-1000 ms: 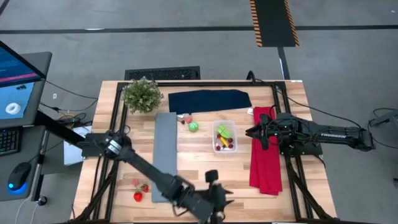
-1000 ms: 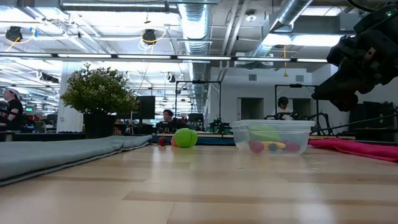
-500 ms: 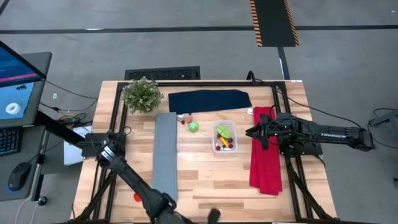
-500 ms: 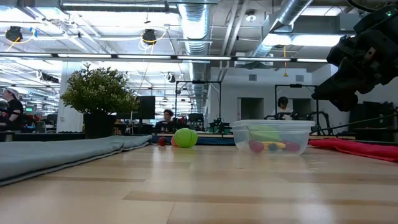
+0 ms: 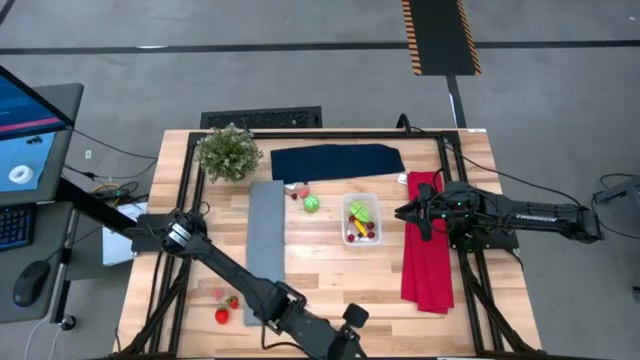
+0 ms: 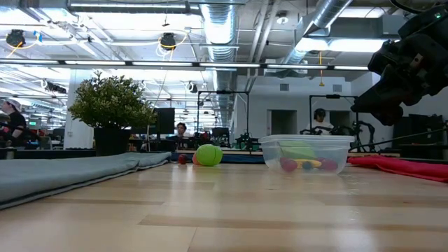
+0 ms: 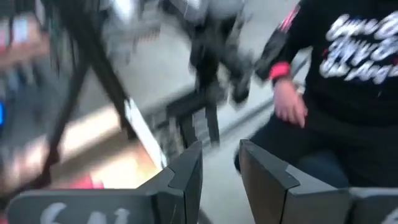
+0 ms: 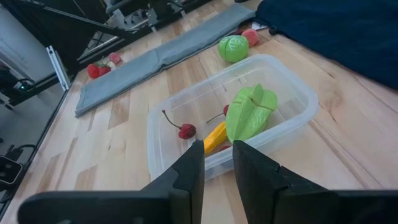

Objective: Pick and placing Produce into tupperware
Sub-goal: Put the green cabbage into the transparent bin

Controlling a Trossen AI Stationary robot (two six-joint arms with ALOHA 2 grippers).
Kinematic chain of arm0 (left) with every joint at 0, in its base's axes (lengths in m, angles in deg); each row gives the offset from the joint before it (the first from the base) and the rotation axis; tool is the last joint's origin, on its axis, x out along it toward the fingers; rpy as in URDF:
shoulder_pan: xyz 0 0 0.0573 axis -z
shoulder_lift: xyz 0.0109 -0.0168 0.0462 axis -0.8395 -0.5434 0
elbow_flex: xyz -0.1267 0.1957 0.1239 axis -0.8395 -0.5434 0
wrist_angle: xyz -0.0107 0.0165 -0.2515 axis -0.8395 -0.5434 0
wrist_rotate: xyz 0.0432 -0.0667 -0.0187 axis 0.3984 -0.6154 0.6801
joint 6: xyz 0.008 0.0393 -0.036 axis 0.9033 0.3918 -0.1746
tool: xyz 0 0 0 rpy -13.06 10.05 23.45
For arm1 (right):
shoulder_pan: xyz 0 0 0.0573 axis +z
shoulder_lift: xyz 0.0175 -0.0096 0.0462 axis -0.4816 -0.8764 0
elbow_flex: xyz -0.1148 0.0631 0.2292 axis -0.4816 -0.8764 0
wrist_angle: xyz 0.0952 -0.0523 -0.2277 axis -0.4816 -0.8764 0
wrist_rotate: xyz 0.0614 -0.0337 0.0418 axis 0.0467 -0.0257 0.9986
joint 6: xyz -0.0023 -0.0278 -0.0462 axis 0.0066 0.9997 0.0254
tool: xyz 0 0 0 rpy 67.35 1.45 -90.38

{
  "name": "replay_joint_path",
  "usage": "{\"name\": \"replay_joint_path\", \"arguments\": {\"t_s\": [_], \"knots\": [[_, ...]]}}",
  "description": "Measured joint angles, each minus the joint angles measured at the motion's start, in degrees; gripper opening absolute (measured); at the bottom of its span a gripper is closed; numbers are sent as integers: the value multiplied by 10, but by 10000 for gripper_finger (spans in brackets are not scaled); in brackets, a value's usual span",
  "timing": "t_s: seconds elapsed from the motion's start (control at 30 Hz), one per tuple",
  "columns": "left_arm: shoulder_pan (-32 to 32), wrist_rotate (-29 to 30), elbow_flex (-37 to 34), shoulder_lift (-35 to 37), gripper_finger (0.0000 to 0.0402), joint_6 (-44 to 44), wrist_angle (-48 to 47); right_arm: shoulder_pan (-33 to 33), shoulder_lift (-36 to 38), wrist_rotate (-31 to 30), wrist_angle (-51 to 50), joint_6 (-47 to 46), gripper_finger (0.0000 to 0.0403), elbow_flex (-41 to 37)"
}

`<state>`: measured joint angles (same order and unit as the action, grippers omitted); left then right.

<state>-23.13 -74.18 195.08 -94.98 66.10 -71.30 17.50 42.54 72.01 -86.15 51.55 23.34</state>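
beside the red cloth (image 5: 428, 240), the right gripper (image 8: 217, 163) hovers near the tupperware (image 5: 361, 220), fingers nearly together, empty; left gripper (image 7: 221, 168), narrowly parted, empty, at the table's front edge.

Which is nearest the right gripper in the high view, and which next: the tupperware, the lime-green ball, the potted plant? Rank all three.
From the right gripper:
1. Tupperware, just beside it, toward table centre.
2. Lime-green ball, beyond the tub.
3. Potted plant, far back-left corner.
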Motion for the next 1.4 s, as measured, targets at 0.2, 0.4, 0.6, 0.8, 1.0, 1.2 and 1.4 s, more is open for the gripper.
{"name": "replay_joint_path", "arguments": {"t_s": [0.2,0.4,0.6,0.8,1.0,1.2,1.4], "knots": [[-54,-131,1,38,96,116,40,0,0,0,-4,0,107,0],[-142,-395,1,104,96,125,14,0,0,0,-7,0,107,0],[-149,-254,1,203,96,66,3,0,0,0,-7,0,107,0],[-34,57,1,271,96,74,-52,0,0,0,-7,0,107,0],[94,563,1,268,96,42,-101,0,0,0,-7,0,107,0],[162,862,0,252,96,-248,-332,0,0,0,-7,0,107,0],[202,815,0,246,96,-698,-683,0,0,0,-8,0,107,0]]}}
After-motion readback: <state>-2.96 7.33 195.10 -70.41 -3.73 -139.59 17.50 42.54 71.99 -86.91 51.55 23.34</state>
